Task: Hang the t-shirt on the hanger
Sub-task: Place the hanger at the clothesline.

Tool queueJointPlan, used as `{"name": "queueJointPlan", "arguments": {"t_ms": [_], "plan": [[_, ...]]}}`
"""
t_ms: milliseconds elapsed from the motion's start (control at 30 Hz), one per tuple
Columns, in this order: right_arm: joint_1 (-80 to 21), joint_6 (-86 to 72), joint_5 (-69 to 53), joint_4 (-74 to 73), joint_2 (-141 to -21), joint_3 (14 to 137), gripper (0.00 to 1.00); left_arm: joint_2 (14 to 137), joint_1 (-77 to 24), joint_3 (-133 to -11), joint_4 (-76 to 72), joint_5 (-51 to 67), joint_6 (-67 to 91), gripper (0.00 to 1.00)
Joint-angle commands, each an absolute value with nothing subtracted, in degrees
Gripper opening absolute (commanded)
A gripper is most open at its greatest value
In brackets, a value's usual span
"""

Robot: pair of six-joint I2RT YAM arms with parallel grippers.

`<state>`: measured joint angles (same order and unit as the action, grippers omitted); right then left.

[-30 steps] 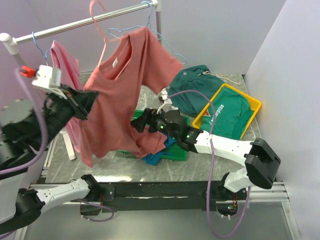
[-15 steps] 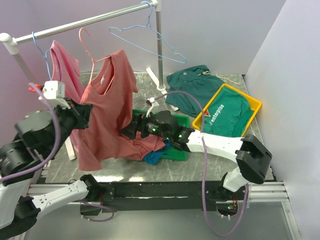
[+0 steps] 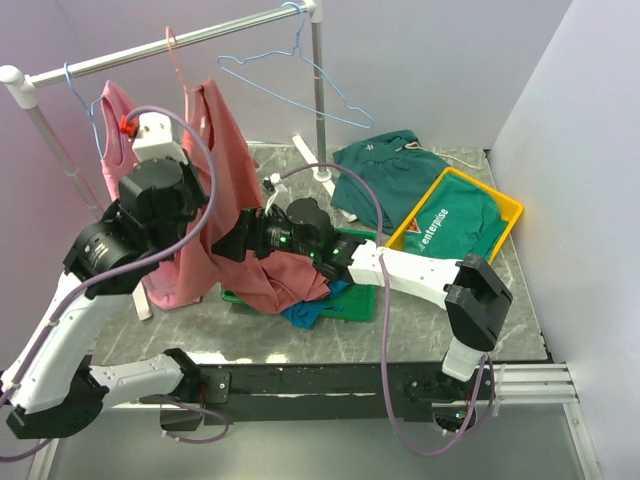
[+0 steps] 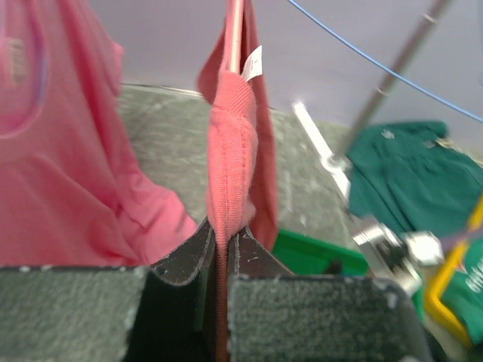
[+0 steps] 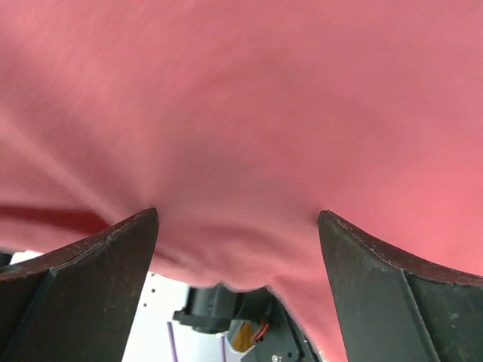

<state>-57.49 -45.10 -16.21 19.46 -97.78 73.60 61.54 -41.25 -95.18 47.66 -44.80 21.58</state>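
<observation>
The salmon-red t-shirt (image 3: 215, 140) hangs edge-on from the thin coral-pink hanger (image 3: 176, 70), whose hook is at the rail. Its lower part drapes onto the green bin. My left gripper (image 3: 200, 210) is shut on the shirt's ribbed neck edge (image 4: 226, 173). In the left wrist view (image 4: 225, 243) the white tag (image 4: 253, 64) and the hanger's stem (image 4: 235, 30) show above the jaws. My right gripper (image 3: 225, 245) is low against the shirt's body. In the right wrist view (image 5: 238, 226) the jaws stand wide open with the shirt's fabric (image 5: 241, 113) sagging between them.
A lighter pink shirt (image 3: 120, 120) hangs on the rail (image 3: 120, 60) at left. Blue wire hangers (image 3: 290, 70) hang near the rack post (image 3: 318, 110). The green bin (image 3: 355, 305) holds a blue garment (image 3: 310, 315). A yellow tray (image 3: 505, 212) and green garments (image 3: 385, 165) lie at right.
My left arm has swung down and in towards the rail with the shirt. The hanger has slid left and the shirt has turned edge-on. My right gripper has followed it leftward.
</observation>
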Motion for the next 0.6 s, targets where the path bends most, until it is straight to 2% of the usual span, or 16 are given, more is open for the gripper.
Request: {"name": "queueJointPlan", "arguments": {"t_ms": [0,300,567], "plan": [[-57.7,-46.5,-19.0,20.0,-99.4,77.7,0.94,61.1,-36.7,-98.9,38.7,-45.9,18.6,0.01],[-57.7,-46.3,-18.9,19.4,-100.2,78.0,0.94,63.7,-29.3,-99.8,38.8,-41.0,17.4,0.01],[-57.7,-44.7,-17.8,18.6,-98.7,75.2,0.94,61.6,-24.4,-89.9,36.5,-37.8,19.7,0.01]]}}
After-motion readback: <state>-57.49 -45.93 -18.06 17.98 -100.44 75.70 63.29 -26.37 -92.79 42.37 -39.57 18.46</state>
